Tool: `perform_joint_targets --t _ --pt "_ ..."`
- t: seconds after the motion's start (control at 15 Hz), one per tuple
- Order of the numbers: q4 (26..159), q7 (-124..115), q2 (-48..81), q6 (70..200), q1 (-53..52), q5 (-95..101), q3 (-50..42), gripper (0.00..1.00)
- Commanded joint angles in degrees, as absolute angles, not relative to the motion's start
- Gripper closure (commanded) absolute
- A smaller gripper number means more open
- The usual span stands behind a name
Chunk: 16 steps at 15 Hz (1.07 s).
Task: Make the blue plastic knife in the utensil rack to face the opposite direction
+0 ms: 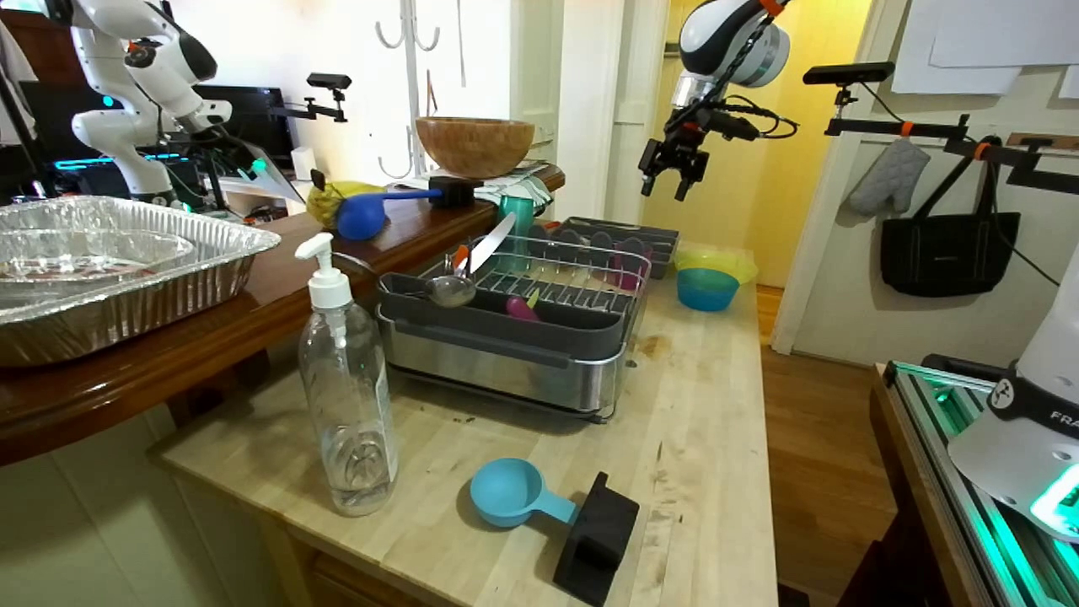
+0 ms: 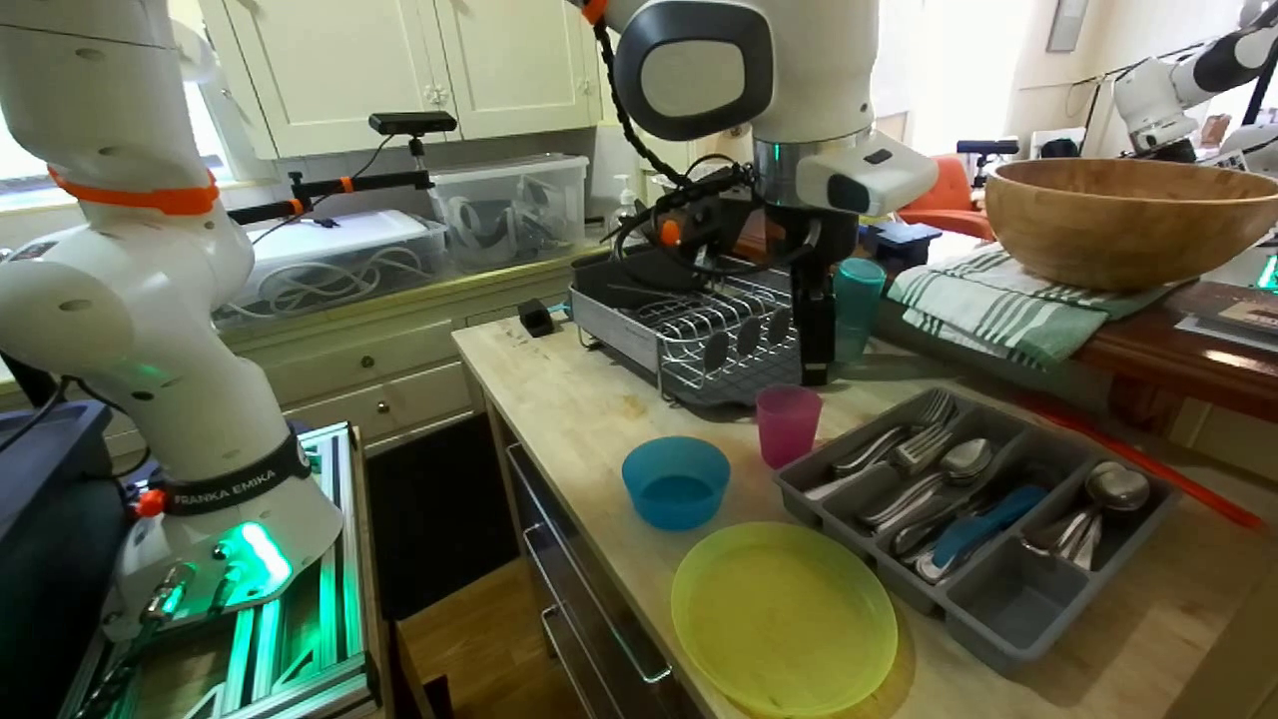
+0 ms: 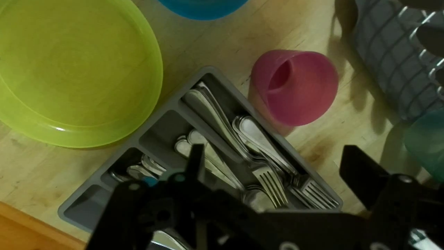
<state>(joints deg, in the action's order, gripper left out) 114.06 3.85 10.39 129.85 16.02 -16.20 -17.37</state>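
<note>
We see the black two-fingered gripper (image 3: 273,149) above a pale wooden bench (image 2: 599,394), its fingers (image 3: 360,175) spread wide apart. A slim blue plastic knife (image 2: 998,517) lies among silver metal cutlery (image 3: 137,171) in a compartment of a rectangular grey plastic utensil rack (image 2: 1013,607). A pink plastic cup (image 2: 788,427) and a round yellow plastic plate (image 2: 784,614) sit just beside the rack.

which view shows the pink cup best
The wrist view: the pink cup appears largest, unblocked, its inside visible. Both exterior views show it smaller; where the dish rack stands in front, it's partly hidden.
</note>
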Motion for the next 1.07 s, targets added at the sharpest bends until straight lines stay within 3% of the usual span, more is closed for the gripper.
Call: perform_joint_targets --t 0.0,1.0 --pt "109.73 1.44 14.91 131.51 17.09 -18.60 -15.60 0.00" --pt "90.73 9.87 29.96 126.93 23.41 -17.78 -10.30 0.00"
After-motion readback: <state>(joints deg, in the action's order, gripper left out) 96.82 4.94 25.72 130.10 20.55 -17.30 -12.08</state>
